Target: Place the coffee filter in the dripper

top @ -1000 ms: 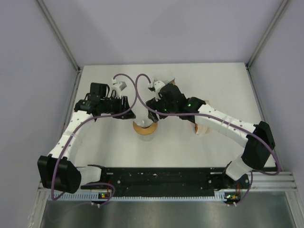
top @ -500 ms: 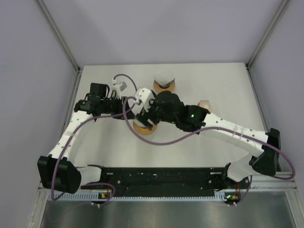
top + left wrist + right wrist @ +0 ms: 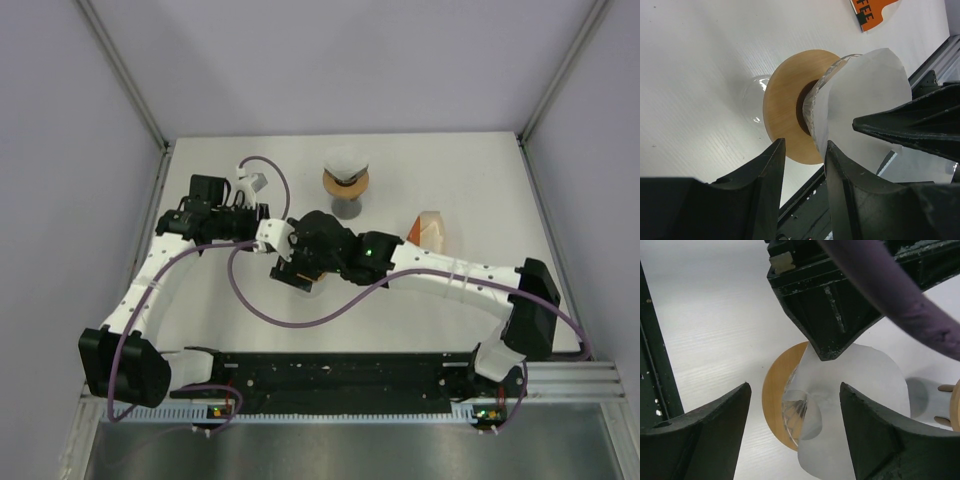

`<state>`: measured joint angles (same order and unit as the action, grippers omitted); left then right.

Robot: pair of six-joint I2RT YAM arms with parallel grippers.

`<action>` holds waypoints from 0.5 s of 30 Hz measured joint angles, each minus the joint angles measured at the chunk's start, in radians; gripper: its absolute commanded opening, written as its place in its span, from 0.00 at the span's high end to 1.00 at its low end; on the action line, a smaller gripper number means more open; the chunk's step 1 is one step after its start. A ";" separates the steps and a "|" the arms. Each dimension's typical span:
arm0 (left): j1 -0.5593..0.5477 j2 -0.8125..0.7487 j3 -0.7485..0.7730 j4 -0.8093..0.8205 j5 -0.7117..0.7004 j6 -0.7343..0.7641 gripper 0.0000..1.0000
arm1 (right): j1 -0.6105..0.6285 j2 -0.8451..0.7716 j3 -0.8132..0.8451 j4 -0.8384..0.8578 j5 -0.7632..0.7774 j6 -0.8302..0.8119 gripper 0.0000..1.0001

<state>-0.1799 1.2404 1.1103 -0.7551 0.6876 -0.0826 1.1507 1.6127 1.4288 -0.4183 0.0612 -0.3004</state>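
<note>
Seating the paper is the job right now, I reckon. The filter (image 3: 865, 95) is already in the mouth of the dripper (image 3: 774, 395), which stands on the table (image 3: 450, 160) a bit left of centre. It sticks up well proud of the glass cone (image 3: 799, 412) though, and doesn't look pressed home. The left claw (image 3: 804, 145) is half closed above the wooden collar (image 3: 782, 90), at the paper's edge, and to me that doesn't read as a grip on the dripper. The right claw (image 3: 795, 387) hangs just above with its fingers wide apart, nothing between them and the paper right below.

If it were me, I'd keep that left claw dead still so the cone doesn't tip. Then I'd bring the right claw straight down the middle and nudge the paper until it lies against the glass. Go soft, because paper creases easily. Also mind the left claw's finger (image 3: 825, 330). Its tip sits right at the filter's rim, so there's not much room on that side.

Compared with a second ago, the left arm hasn't budged. The right one has swung forward and to the left. In that older shot its claw is up near the back of the table, covering the spare dripper (image 3: 345, 182) on its stand, and the working dripper's collar shows plainly from above. Now the right wrist covers that collar, and the spare dripper and the tan packet (image 3: 430, 228) sit in the open.
</note>
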 measured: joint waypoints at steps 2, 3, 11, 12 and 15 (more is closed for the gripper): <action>0.000 0.000 0.000 -0.001 0.000 0.000 0.58 | 0.004 0.002 0.000 -0.005 -0.014 -0.007 0.35; 0.000 0.000 0.000 -0.002 0.001 0.000 0.58 | 0.005 0.002 0.000 -0.004 -0.019 -0.011 0.36; 0.000 0.000 0.003 -0.005 0.003 0.000 0.57 | 0.006 0.053 0.000 -0.005 -0.032 -0.045 0.65; 0.000 0.000 0.003 -0.006 0.003 0.000 0.58 | 0.006 0.060 0.000 -0.006 -0.032 -0.049 0.67; 0.000 0.000 0.003 -0.010 0.002 0.000 0.58 | 0.006 0.068 0.000 -0.009 -0.030 -0.060 0.75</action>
<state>-0.1795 1.2404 1.1130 -0.7647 0.6899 -0.0826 1.1564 1.6806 1.4288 -0.4271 0.0315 -0.3599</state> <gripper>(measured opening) 0.425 0.316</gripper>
